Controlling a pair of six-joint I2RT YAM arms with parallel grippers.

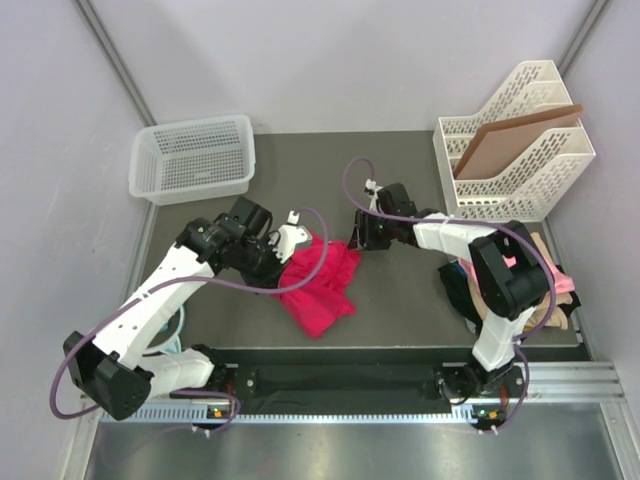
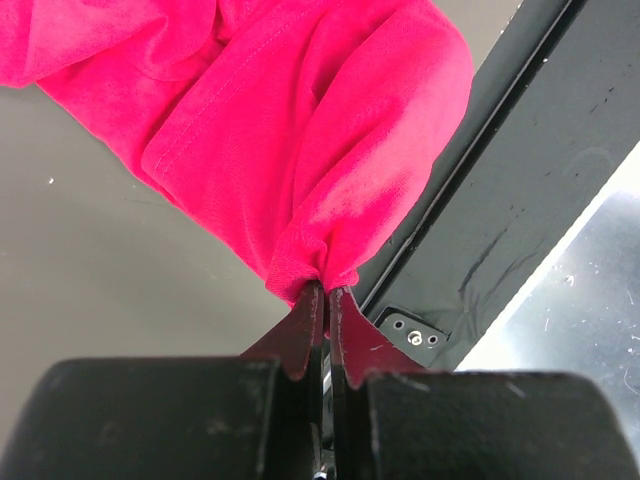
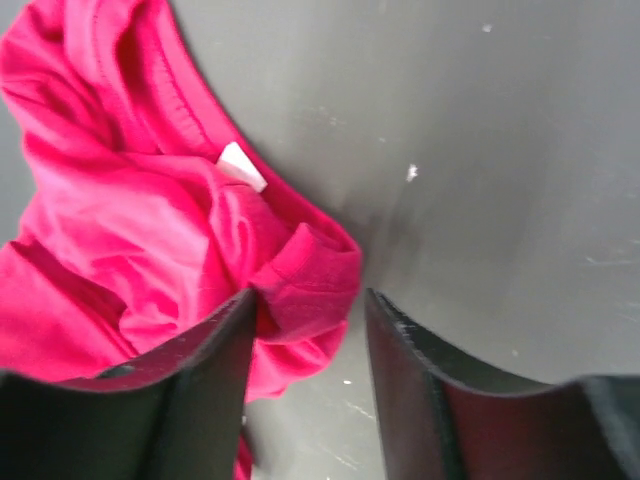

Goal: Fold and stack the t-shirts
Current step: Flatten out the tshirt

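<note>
Crimson-pink cloth t-shirt (image 1: 318,285) is lying bunched right of the white perforated basket (image 1: 195,187).
Left end effector (image 2: 325,300) is clenching its edge; right end effector (image 3: 310,297), released, is straddling a thick fold, likely risking a multi-layer pinch that twists the spread.

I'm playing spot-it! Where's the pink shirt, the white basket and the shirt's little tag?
pink shirt (image 1: 320,285), top view, crumpled middle.
white basket (image 1: 195,160), top view, upper left.
tag (image 3: 242,166), right wrist view, up and left of centre.
</note>
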